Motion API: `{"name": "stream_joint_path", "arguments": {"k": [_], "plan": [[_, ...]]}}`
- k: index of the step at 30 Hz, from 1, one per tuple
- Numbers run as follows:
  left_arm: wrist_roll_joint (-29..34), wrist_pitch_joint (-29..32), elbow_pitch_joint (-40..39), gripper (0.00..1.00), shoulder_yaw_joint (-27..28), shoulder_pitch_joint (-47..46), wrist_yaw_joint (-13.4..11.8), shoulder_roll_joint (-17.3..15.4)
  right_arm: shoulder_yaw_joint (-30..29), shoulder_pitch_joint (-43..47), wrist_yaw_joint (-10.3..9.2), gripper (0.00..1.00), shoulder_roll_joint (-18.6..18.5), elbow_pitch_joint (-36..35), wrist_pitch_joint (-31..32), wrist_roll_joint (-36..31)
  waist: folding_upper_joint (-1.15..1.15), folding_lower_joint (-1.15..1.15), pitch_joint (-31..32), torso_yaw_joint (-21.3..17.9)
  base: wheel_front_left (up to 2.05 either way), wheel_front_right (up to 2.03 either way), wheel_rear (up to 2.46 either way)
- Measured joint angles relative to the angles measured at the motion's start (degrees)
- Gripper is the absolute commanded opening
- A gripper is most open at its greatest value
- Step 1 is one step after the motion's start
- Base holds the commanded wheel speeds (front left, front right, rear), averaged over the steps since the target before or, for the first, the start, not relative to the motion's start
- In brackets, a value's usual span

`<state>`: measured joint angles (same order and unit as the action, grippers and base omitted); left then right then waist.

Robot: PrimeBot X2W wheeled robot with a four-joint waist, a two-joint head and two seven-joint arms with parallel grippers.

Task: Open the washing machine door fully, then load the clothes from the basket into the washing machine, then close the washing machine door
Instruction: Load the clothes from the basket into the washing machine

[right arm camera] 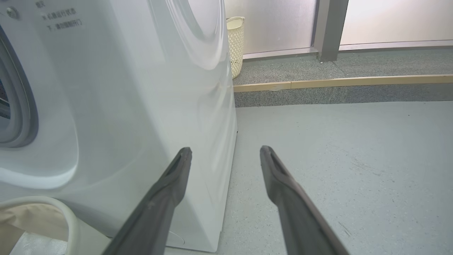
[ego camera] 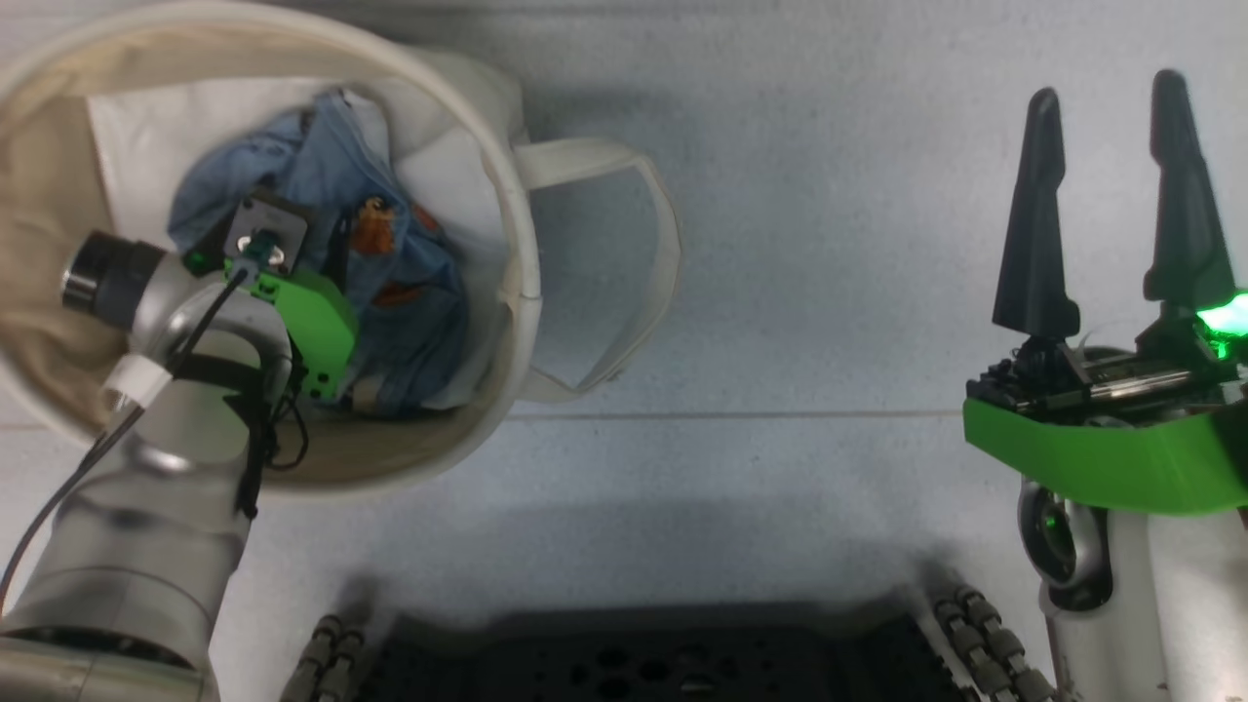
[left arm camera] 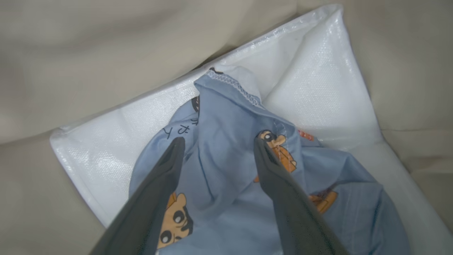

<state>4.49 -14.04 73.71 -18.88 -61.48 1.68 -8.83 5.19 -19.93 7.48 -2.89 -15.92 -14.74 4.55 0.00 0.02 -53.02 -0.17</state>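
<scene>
Grey floor [ego camera: 780,292], loading barely begun.
One blue garment [left arm camera: 230,148] lies in the basket [ego camera: 517,244], not yet lifted; left fingers [left arm camera: 166,170] spread wide astride a fold, gripping nothing; right fingers [ego camera: 1033,244] wide, empty, near the washing machine [right arm camera: 124,106]. Loading and door-closing remain.

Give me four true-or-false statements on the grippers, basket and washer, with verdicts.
1. The left gripper is open, fingers either side of a fold of the light blue garment. True.
2. The right gripper holds clothing. False: it is open and empty above the floor.
3. The basket is empty. False: the garment lies in it on a white sheet.
4. In the right wrist view, the washing machine stands left of the fingers. True.
</scene>
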Motion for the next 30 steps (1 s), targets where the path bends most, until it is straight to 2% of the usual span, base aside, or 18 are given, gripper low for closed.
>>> {"name": "stream_joint_path", "arguments": {"k": [8,16,20,21,22,30], "plan": [[0.02,1.46,0.23,1.00,-1.00,-1.03,-0.78,-0.90,-0.23,-0.79,0.00,1.00,-0.09,-0.33,0.00,0.00,0.00,-0.01,-3.74,-0.94,0.00,0.00,0.00],[0.36,3.61,0.24,1.00,-1.55,-2.05,-4.77,-1.57,-0.22,-0.79,0.00,1.00,-0.10,-0.40,0.00,0.00,0.00,-0.02,-4.84,-1.39,0.00,0.00,0.00],[-0.16,4.15,0.25,1.00,-1.70,-2.11,-4.61,-1.49,-0.23,-0.79,0.00,1.00,-0.10,-0.40,0.00,-0.14,0.00,-0.02,-5.03,-1.44,0.00,0.00,0.00],[-0.31,4.08,0.25,0.38,-1.71,-2.11,-4.60,-1.43,-0.26,-0.79,0.00,1.00,-0.10,-0.43,0.00,-0.25,0.00,-0.02,-5.04,-1.39,0.00,0.00,0.00],[-0.48,4.08,0.25,0.00,-1.82,-2.11,-4.39,-1.33,-0.36,-0.78,0.00,1.00,-0.10,-0.44,0.00,-0.46,0.00,-0.02,-5.04,-1.28,0.00,0.00,0.00],[-1.26,2.30,0.35,0.00,-2.15,-2.07,-3.61,-0.26,-0.60,-0.78,0.00,1.00,-0.10,-0.42,0.00,-1.02,0.00,-0.02,-4.04,-0.10,0.00,0.00,0.00]]}}
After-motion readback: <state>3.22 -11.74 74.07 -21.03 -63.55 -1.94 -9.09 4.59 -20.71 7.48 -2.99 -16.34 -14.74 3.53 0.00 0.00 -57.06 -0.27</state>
